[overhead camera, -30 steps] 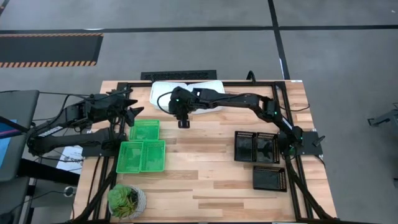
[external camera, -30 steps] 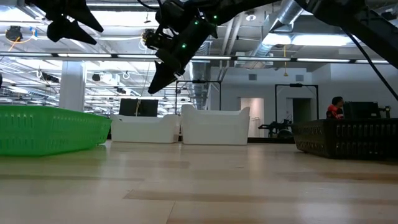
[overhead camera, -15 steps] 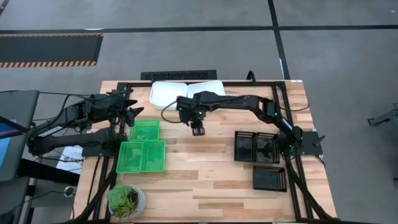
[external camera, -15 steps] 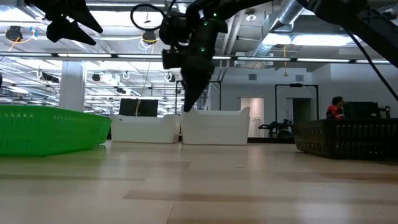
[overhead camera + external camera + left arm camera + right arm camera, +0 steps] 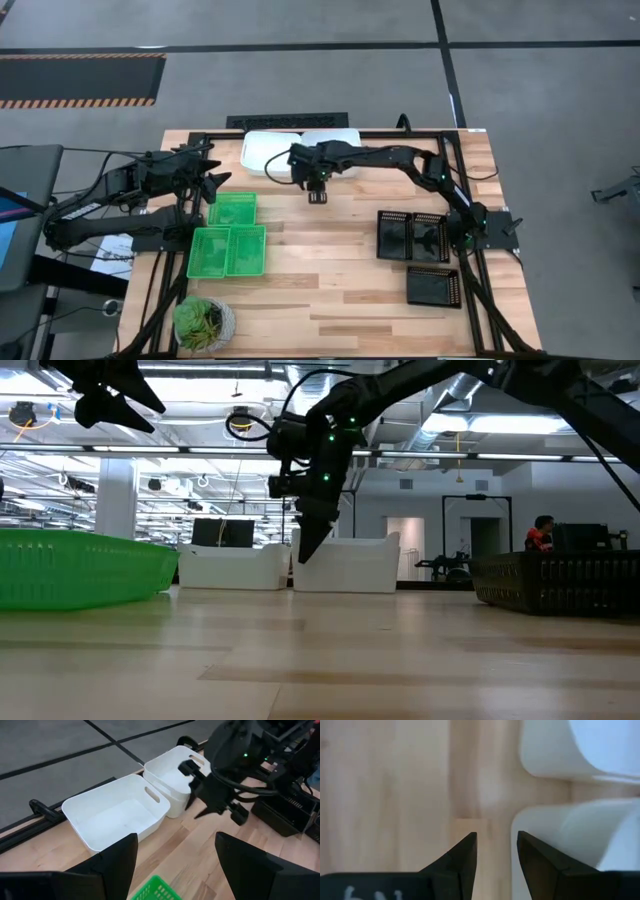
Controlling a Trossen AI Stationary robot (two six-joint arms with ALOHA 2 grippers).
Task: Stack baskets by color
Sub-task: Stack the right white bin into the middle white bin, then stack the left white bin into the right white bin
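Observation:
Two white baskets [image 5: 272,152] [image 5: 336,140] rest side by side at the table's far edge. Three green baskets [image 5: 232,208] [image 5: 208,250] [image 5: 246,250] lie at the left and three black mesh baskets [image 5: 396,236] [image 5: 432,238] [image 5: 432,287] at the right. My right gripper [image 5: 318,196] hangs open just in front of the white baskets, pointing steeply down, above the wood [image 5: 303,550]. In its wrist view [image 5: 496,855] its fingers stand by the corner of one white basket [image 5: 570,845], touching nothing. My left gripper [image 5: 214,180] waits open at the far left [image 5: 175,865].
A potted green plant [image 5: 204,322] stands at the near left corner. Bare wood [image 5: 330,260] lies between the green and black baskets. A black frame [image 5: 470,200] runs round the table's edges.
My right gripper has gone toward the table's right edge and down, along the front of the white baskets, and has tipped to point more steeply down. The baskets have stayed where they were.

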